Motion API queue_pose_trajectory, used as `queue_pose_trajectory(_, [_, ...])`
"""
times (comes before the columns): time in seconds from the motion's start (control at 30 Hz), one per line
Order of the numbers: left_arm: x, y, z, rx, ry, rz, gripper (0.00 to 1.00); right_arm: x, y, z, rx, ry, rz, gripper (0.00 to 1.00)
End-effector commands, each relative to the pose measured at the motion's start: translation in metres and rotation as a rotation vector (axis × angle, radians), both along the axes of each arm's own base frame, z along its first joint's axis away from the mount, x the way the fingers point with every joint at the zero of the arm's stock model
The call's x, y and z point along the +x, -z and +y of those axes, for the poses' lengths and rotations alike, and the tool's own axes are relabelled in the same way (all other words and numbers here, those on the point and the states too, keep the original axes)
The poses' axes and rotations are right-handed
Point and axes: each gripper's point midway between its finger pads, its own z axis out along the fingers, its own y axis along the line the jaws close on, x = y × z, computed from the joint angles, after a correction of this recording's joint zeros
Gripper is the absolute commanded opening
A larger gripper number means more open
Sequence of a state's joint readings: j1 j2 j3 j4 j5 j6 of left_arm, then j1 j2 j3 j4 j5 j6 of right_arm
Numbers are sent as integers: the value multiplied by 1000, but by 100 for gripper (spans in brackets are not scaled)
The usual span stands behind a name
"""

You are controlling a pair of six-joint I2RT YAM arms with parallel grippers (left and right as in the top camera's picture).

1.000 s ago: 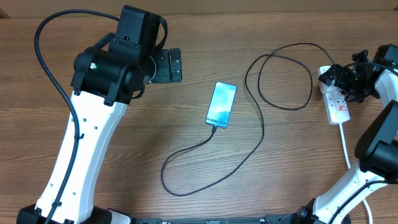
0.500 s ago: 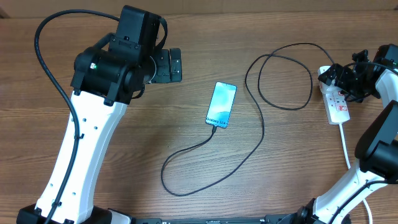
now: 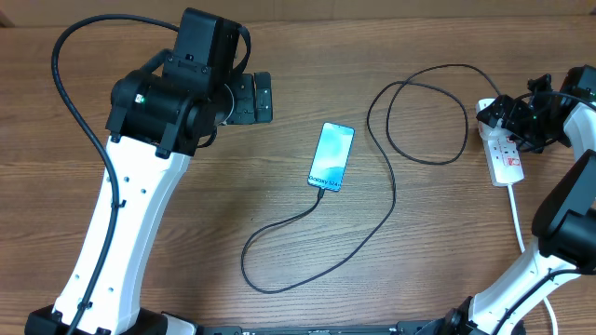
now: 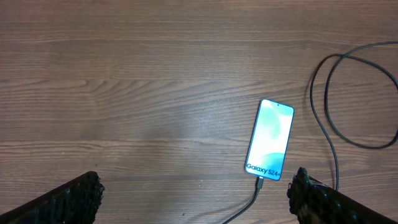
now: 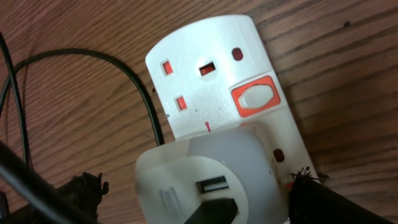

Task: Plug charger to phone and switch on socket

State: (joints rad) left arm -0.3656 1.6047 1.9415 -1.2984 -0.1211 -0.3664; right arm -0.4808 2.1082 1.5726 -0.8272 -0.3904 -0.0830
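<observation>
The phone (image 3: 331, 156) lies flat mid-table with its cyan "Galaxy S24+" screen up; it also shows in the left wrist view (image 4: 269, 137). The charger's thin black cable (image 3: 391, 200) has its tip in the phone's near end (image 4: 259, 184), loops across the table and runs to a white adapter (image 5: 193, 177) seated in the socket, a white power strip (image 3: 504, 149). A red-framed switch (image 5: 255, 99) sits beside the free outlet. My right gripper (image 5: 202, 199) is open, its fingers on either side of the adapter. My left gripper (image 4: 196, 193) is open and empty, above bare table left of the phone.
The power strip's white cord (image 3: 517, 219) runs toward the front along the right arm. The cable's big loop (image 3: 419, 112) lies between phone and strip. The left arm (image 3: 140, 186) stands over the left side of the table.
</observation>
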Motion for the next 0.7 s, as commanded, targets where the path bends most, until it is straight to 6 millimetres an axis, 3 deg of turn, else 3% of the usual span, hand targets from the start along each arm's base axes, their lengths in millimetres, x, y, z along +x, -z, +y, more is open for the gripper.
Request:
queue_pose_trajectory(0.0, [3, -1, 4, 15, -12, -6, 100, -2, 20, 19, 101, -20, 33, 95])
queue_pose_trajectory(0.67, [3, -1, 4, 15, -12, -6, 100, -9, 20, 24, 128, -20, 63, 95])
